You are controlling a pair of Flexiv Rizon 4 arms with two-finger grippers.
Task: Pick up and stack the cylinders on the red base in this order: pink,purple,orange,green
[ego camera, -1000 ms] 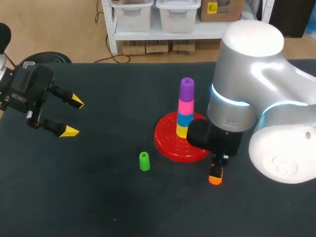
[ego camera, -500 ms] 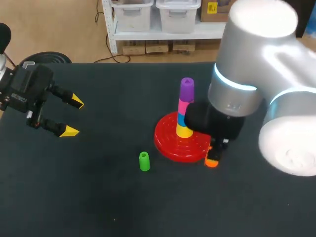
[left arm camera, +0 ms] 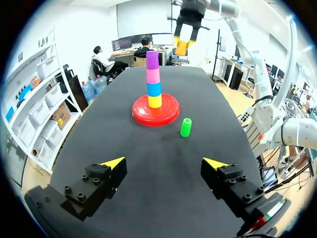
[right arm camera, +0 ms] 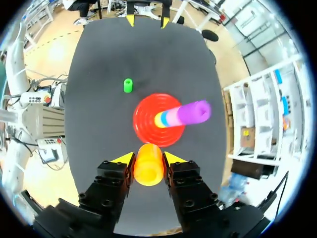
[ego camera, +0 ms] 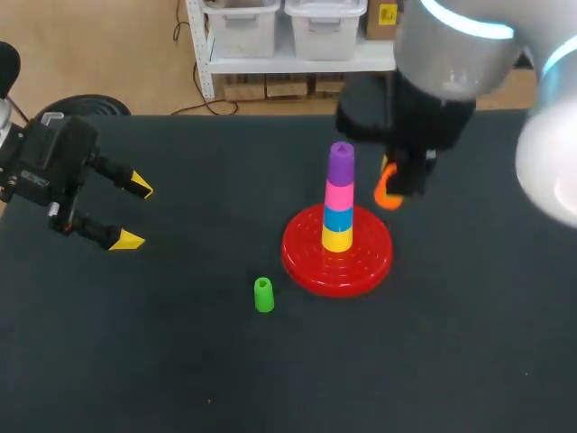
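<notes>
Fingers (right arm camera: 123,158) of the right gripper (right arm camera: 148,157) clamp the orange cylinder (right arm camera: 148,169), raised beside the purple cylinder (ego camera: 341,162), ready for stacking; left gripper (ego camera: 133,214) hangs clear at left, fingers wide.

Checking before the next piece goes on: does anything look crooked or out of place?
Nothing stands out: the stack on the red base stands straight, the green cylinder is upright nearby, the right gripper holds the orange cylinder.

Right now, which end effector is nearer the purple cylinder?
Right. The right end effector, holding the orange cylinder, hangs just beside the purple cylinder; the left end effector sits open far across the table.
</notes>
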